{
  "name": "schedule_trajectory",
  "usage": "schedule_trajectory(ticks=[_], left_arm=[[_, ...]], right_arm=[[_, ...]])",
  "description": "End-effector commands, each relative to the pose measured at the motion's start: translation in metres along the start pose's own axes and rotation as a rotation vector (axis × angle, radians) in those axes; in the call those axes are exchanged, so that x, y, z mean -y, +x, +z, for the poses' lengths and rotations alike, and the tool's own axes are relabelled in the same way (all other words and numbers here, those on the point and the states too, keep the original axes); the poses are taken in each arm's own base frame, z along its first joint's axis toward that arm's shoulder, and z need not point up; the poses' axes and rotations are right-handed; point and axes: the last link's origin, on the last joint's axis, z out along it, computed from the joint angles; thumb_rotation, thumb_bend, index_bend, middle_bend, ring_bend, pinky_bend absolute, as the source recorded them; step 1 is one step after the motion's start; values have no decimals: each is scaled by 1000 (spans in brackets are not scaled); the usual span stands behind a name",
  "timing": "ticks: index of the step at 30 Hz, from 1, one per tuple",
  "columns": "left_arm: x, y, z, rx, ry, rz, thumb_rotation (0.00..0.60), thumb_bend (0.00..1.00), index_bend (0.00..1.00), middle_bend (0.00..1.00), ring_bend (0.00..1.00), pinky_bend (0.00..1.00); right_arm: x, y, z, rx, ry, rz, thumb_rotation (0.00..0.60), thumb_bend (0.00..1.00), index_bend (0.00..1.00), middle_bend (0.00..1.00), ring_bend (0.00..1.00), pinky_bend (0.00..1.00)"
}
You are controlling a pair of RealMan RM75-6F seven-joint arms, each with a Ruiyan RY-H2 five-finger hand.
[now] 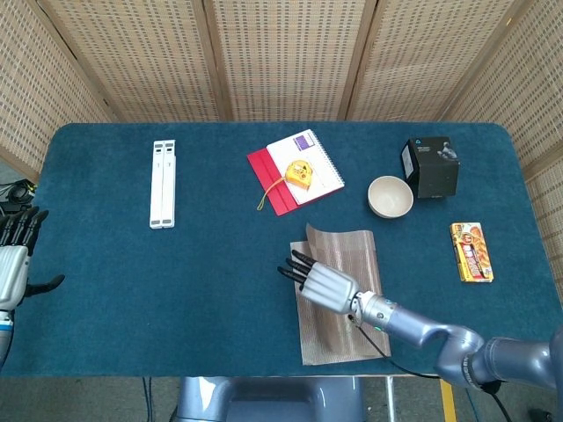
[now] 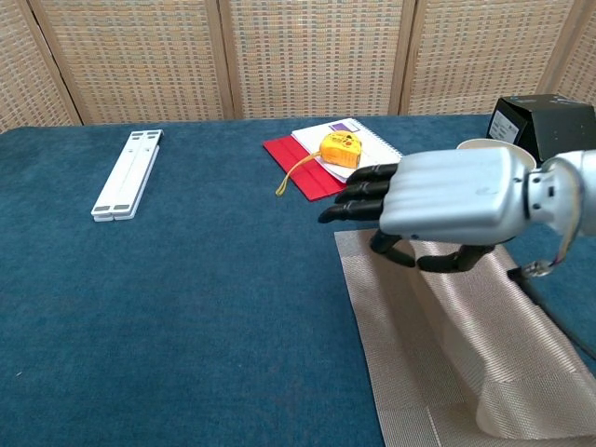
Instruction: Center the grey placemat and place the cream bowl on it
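Observation:
The grey-tan woven placemat (image 1: 345,330) lies at the table's front, right of centre. My right hand (image 1: 325,282) hovers over its left part with fingers pointing left. In the chest view this hand (image 2: 449,201) is raised, and a fold of the placemat (image 2: 410,345) rises up to the thumb and fingers underneath, so the hand appears to grip the mat. The cream bowl (image 1: 390,195) stands upright behind the mat; in the chest view only its rim (image 2: 470,144) shows behind the hand. My left hand (image 1: 14,260) hangs off the table's left edge, fingers apart, holding nothing.
A black box (image 1: 431,165) stands right of the bowl. A yellow tape measure (image 1: 299,174) lies on a white notebook (image 1: 308,156) over a red folder at the back centre. A white folded stand (image 1: 163,183) lies at back left, a snack packet (image 1: 471,251) at right.

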Motion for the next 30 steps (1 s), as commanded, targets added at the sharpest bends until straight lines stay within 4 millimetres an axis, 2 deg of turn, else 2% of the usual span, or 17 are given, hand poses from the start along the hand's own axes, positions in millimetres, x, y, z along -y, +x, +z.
schedule_trajectory(ticks=[1,8,14,22,24,27,30], left_arm=[[-1,0,-1,1,-5,1,600,0,0,0,0,0],[-4,0,-4,-2,-19,3,600,0,0,0,0,0],[-6,-1,-7,-4,-32,8,600,0,0,0,0,0],[-10,-3,-12,-2,-45,18,600,0,0,0,0,0],[-11,-4,-13,-2,-48,21,600,0,0,0,0,0],[-12,-5,-14,-7,-48,23,600,0,0,0,0,0],[-12,-5,-14,-8,-45,25,600,0,0,0,0,0]], right_arm=[[-15,5,-36,-9,-52,-15,600,621,724,0,0,0],[-42,6,-98,9,-173,-41,600,622,725,0,0,0],[-57,-8,-150,54,-272,-34,600,622,725,0,0,0],[-66,-47,-199,116,-392,46,600,623,723,0,0,0],[-68,-69,-214,156,-433,84,600,622,721,0,0,0],[-69,-91,-220,158,-461,101,600,622,719,0,0,0],[-73,-103,-226,166,-481,92,600,622,718,0,0,0]])
